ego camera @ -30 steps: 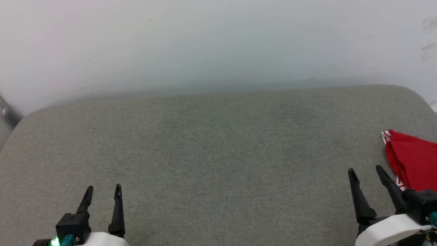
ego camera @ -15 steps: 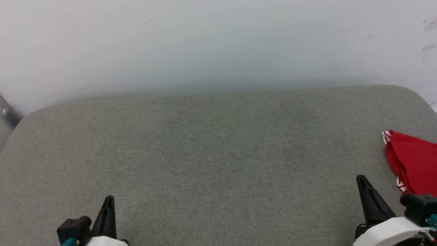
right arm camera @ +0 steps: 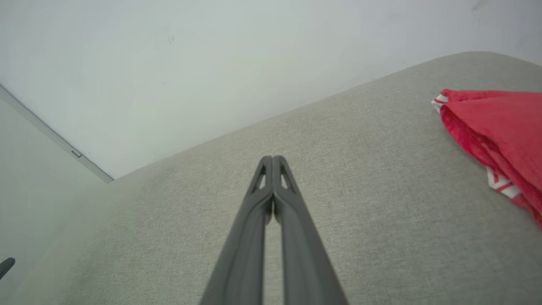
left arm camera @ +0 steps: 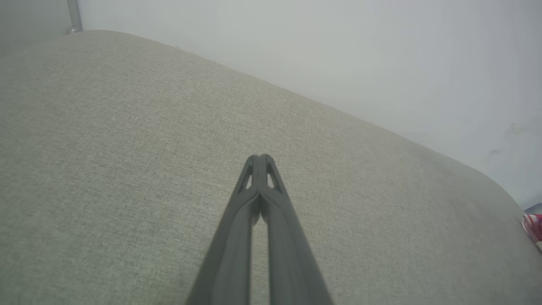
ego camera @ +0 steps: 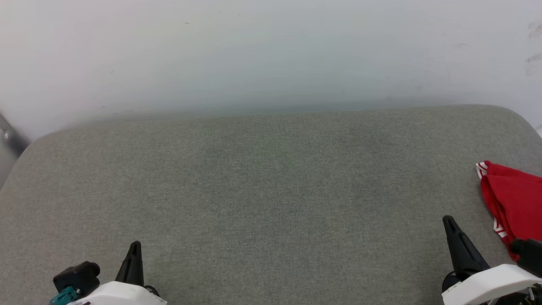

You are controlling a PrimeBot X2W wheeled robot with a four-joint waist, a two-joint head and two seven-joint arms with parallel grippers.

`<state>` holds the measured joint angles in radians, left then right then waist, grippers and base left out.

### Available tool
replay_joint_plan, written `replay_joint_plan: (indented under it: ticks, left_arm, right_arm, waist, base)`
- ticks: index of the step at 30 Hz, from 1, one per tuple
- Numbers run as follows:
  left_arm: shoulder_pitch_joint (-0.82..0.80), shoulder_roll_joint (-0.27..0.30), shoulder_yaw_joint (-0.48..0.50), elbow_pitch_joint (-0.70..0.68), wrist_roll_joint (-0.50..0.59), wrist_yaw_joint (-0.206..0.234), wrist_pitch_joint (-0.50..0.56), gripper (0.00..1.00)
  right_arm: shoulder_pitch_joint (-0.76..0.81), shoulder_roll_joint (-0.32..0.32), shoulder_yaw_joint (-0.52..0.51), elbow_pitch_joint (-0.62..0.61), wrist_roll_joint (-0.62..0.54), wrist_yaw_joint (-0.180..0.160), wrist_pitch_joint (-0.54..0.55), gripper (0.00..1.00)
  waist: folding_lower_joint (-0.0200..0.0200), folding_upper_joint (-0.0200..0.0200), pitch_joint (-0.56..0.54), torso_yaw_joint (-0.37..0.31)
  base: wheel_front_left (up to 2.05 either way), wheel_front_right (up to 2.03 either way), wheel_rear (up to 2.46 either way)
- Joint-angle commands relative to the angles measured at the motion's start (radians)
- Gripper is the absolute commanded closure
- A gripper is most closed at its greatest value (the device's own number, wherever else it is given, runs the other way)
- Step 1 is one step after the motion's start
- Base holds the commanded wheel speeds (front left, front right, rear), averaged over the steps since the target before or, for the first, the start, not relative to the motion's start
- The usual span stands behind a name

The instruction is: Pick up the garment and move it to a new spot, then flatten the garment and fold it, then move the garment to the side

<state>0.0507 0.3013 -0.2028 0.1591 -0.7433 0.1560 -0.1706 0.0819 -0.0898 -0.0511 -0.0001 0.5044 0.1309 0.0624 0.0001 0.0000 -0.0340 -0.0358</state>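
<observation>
The garment (ego camera: 514,199) lies just right of the right gripper (ego camera: 449,221) — apart.

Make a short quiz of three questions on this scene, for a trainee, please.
1. By the head view, where does the shirt lie on the cushion? A) left edge B) middle C) right edge
2. True or false: the left hand holds the shirt.
3. Fill in: the right hand is ___ (open or shut).
Key: 1 C. 2 False: the left hand is shut on nothing, far from the shirt. 3 shut.
</observation>
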Motion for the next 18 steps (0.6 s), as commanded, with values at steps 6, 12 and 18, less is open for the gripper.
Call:
replay_joint_plan:
  ticks: [6,12,18]
  left_arm:
    - [-0.045,-0.015,0.039,0.000,-0.090,-0.030,0.024,1.00]
    - [-0.058,-0.036,0.062,0.009,-0.163,-0.054,0.046,1.00]
    - [-0.068,-0.054,0.085,0.015,-0.231,-0.077,0.067,1.00]
  right_arm:
    - [-0.047,0.004,-0.009,0.012,0.113,0.000,0.005,1.00]
    - [-0.061,0.008,-0.014,0.033,0.203,0.000,0.009,1.00]
    - [-0.074,0.011,-0.019,0.053,0.288,0.000,0.014,1.00]
  waist:
    - [-0.0001,0.0000,0.002,0.002]
    - [-0.0001,0.0000,0.004,0.004]
    - [-0.0001,0.0000,0.006,0.006]
  base:
    - [0.00,0.00,0.00]
    - [0.00,0.00,0.00]
    - [0.00,0.00,0.00]
